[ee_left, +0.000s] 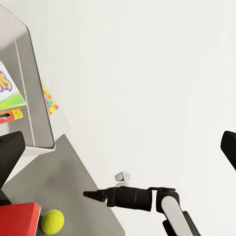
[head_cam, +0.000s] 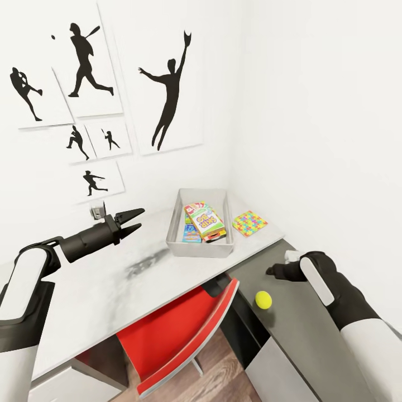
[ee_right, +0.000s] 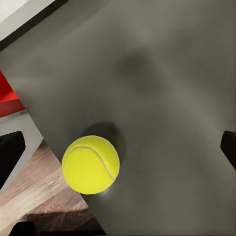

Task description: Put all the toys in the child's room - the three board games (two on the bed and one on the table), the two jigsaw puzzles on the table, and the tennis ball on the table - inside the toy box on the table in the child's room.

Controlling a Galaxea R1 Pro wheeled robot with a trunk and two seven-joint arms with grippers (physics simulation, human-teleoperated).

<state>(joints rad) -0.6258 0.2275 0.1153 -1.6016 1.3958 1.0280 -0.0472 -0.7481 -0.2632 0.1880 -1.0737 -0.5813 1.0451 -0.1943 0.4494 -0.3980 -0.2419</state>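
Hovering above the pale tabletop (head_cam: 111, 279), the left end effector (head_cam: 134, 219) has its fingers spread apart and empty, pointing toward the toy box (head_cam: 174, 229), which holds board games (head_cam: 205, 220). A jigsaw puzzle (head_cam: 249, 223) lies just beside the box. The tennis ball (head_cam: 263, 300) sits on the grey surface beside the pale tabletop, below the right end effector (head_cam: 273, 272), whose fingers are parted.
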